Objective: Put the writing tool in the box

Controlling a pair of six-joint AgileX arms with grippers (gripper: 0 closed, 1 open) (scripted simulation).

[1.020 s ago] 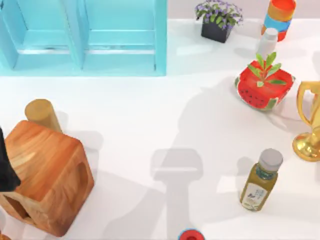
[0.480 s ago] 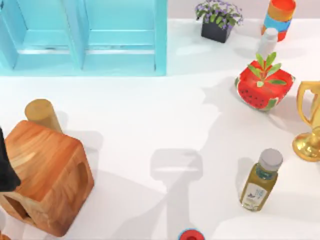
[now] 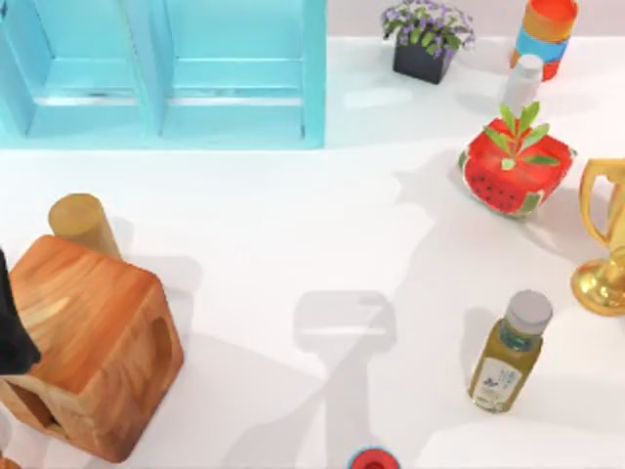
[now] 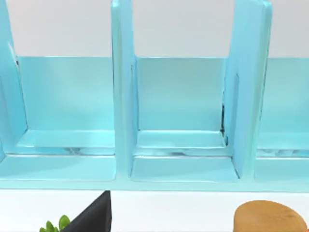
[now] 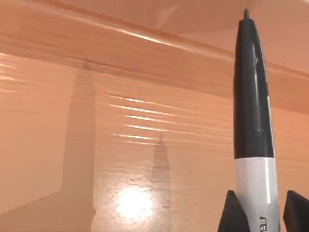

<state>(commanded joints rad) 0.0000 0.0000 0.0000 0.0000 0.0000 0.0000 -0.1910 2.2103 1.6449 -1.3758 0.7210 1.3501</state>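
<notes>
- Writing tool [image 5: 253,121]: clamped low on its white band by the right end effector [image 5: 261,218], fingers [image 5: 231,213] either side. It sits close in front of an orange-brown wood face, one outside the top view.
- Change vs 1 s ago: nothing on the tabletop [image 3: 293,225] has moved. Only the broad shadow over its right half has shifted, and the near-right corner is brighter now. You can read that as an arm travelling overhead, so the carry is likely under way.
- The box [image 3: 166,73] is far-left, well apart from the block, w/ no pen in it; placement not yet done.
- Axis: long axis runs straight out from the fingers, black tip leading away from the wrist. Tilt vs tabletop: can't tell.
- Left arm [image 3: 10,322]: dark shape at the left edge beside the block, apparently idle.
</notes>
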